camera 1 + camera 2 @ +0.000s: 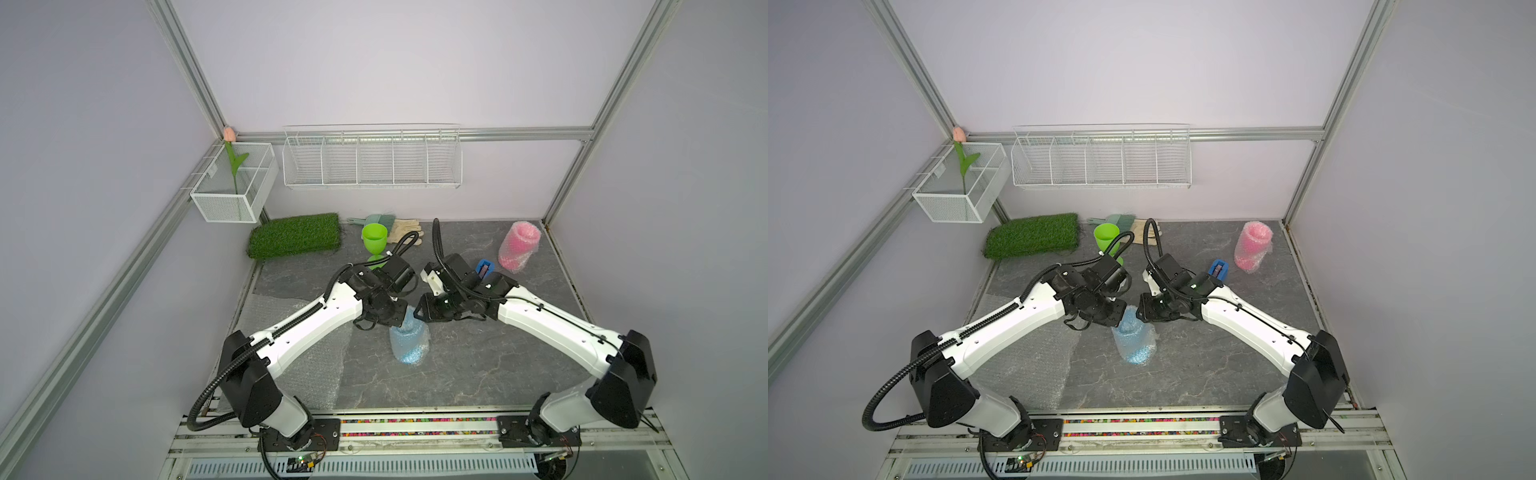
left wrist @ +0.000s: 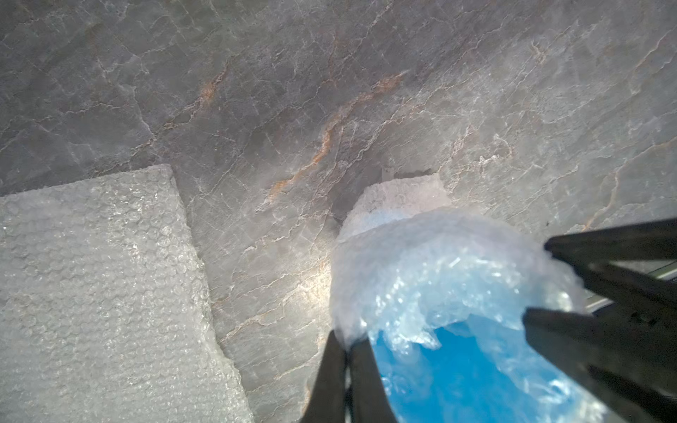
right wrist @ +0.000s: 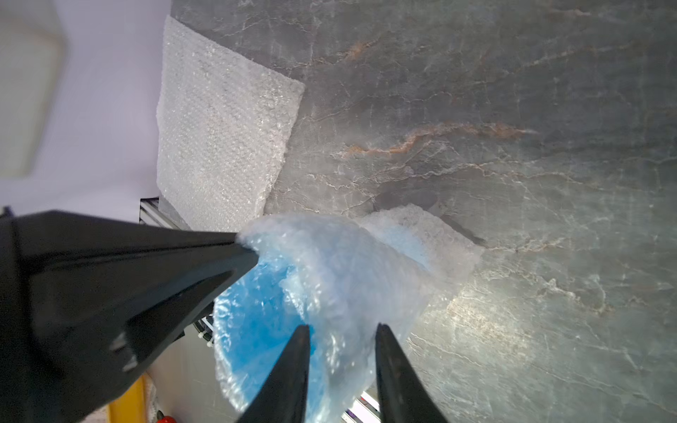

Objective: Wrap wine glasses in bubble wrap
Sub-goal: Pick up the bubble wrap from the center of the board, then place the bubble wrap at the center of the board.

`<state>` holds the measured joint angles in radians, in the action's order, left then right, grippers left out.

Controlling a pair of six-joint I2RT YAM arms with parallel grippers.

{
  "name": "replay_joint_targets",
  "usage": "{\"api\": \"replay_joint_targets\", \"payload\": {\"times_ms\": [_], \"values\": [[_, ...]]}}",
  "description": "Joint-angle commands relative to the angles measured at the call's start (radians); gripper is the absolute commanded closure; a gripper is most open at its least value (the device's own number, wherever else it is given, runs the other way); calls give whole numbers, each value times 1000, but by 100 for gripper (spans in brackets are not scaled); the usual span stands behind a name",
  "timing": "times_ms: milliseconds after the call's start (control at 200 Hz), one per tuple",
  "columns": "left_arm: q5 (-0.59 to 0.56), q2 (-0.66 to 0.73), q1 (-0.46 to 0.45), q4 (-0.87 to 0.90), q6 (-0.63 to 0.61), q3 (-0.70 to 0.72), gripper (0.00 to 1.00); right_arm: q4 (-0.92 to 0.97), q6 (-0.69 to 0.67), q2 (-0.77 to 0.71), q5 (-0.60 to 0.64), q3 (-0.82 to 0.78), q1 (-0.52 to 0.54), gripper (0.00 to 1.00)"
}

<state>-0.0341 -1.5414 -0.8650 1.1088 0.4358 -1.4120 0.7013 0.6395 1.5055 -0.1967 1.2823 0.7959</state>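
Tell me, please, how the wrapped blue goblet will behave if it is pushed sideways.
It probably tips: the blue goblet seems to stand upright and tall. Its bubble wrap looks soft and loose at the top, so that likely crumples first.

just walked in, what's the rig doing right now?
Both arms are at the blue goblet mid-table, which is sleeved in bubble wrap. The left gripper has its jaws shut on the wrap at the rim. The right gripper has its jaws open astride the wrap there. The pink goblet is wrapped, the green goblet is bare, and a spare sheet lies flat beneath the left arm.
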Motion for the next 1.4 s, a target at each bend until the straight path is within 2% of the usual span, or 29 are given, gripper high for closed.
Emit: {"api": "replay_joint_targets", "payload": {"times_ms": [0, 140, 240, 330, 420, 645, 765, 865, 1040, 1394], "values": [[-3, 7, -3, -17, 35, 15, 100, 56, 20, 25, 44, 14, 8, 72], [4, 31, -3, -55, 42, 32, 99, 82, 4, 32, 81, 28, 10, 81], [-18, 50, -3, -56, 47, 26, 84, 127, -12, 28, 132, 55, 10, 88], [-96, 64, -1, -19, 70, 5, 68, 179, -35, 26, 188, 92, 5, 91], [-164, 93, 12, -2, 63, 5, 58, 223, -73, 28, 235, 134, -12, 92], [-269, 211, 90, -68, 10, 105, 44, 289, -180, 79, 253, 260, -158, 93], [-264, 280, 155, -128, -34, 173, 26, 310, -250, 146, 263, 358, -245, 93], [-320, 354, 172, -186, -49, 228, 12, 311, -296, 213, 267, 427, -326, 93], [-366, 435, 182, -263, -69, 305, 6, 305, -339, 356, 259, 574, -447, 93], [-335, 347, 187, -183, -25, 304, 7, 387, -410, 687, 315, 1001, -518, 93]]}}
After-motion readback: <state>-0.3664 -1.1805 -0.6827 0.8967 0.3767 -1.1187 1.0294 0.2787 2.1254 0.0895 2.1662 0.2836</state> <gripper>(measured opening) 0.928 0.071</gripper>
